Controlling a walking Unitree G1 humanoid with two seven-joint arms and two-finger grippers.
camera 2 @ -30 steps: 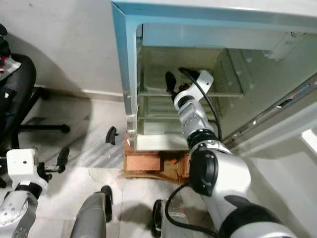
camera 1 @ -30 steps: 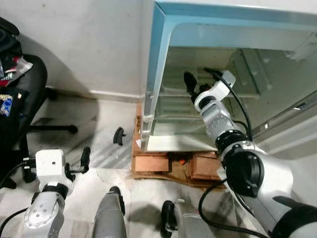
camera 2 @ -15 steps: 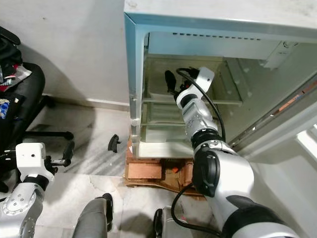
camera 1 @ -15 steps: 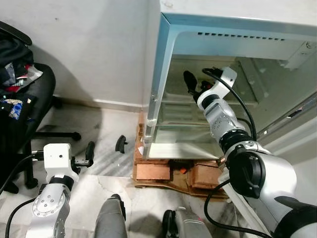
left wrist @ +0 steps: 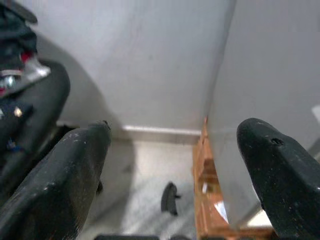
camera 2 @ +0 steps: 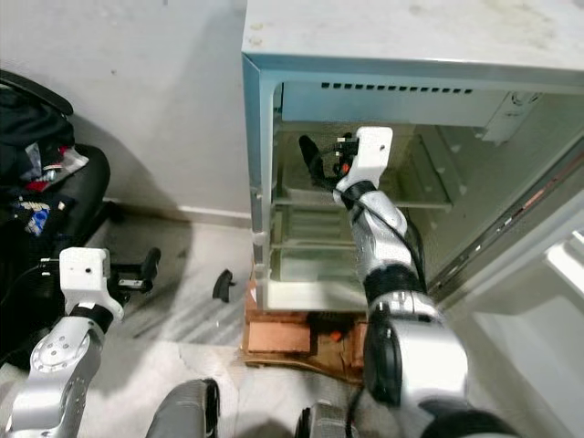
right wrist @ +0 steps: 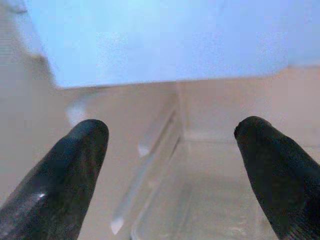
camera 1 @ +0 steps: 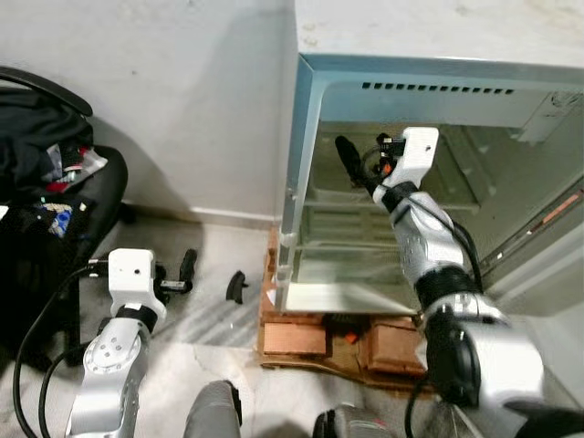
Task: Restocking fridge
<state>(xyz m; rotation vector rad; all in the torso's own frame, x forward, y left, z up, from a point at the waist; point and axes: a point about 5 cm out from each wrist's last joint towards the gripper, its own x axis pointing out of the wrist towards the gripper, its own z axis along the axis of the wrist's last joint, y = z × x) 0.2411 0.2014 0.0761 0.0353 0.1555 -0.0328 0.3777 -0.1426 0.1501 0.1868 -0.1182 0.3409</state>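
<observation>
Two grippers, right gripper [right wrist: 170, 165] spread inside fridge [camera 1: 310, 119], left gripper [left wrist: 172, 160] beside it.

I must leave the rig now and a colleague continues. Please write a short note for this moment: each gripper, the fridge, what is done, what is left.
Right gripper: open, holding nothing, reaching inside the fridge above the upper shelf.
Left gripper: open, holding nothing, low beside the fridge, near the office chair.
Fridge: stands open on bricks; the visible shelves hold nothing.
A small black part lies on the floor.
Done: fridge opened.
Left: no items to stock are in sight; find them, then load the shelves.
</observation>
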